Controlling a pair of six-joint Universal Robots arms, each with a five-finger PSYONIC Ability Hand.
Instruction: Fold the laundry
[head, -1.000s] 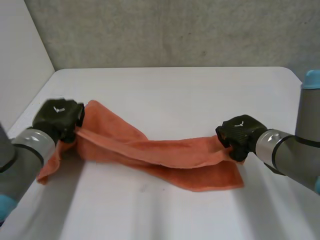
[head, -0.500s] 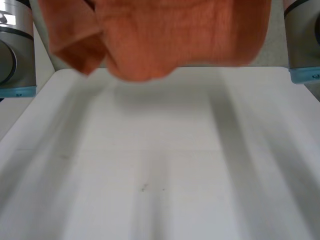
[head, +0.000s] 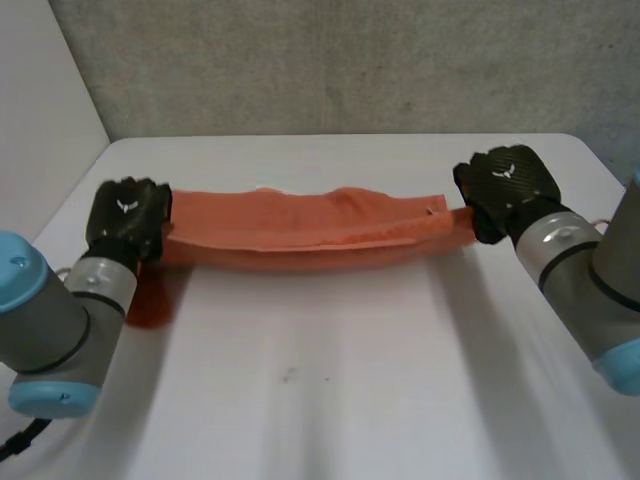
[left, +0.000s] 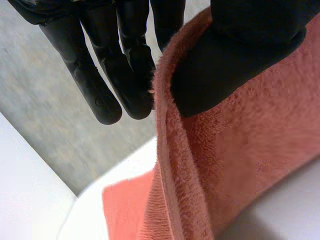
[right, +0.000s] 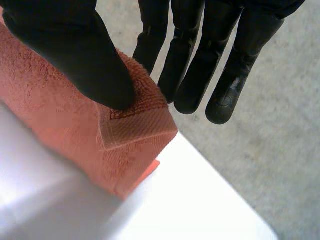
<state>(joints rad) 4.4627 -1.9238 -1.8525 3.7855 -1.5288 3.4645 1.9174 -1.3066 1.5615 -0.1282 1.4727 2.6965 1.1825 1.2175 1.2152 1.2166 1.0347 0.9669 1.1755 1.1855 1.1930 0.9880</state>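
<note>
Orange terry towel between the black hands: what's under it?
White table shows below the orange terry towel; the strip right beneath it is hidden.

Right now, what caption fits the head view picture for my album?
Left hand and right hand each pinch one end of an orange towel stretched over the white table.
</note>
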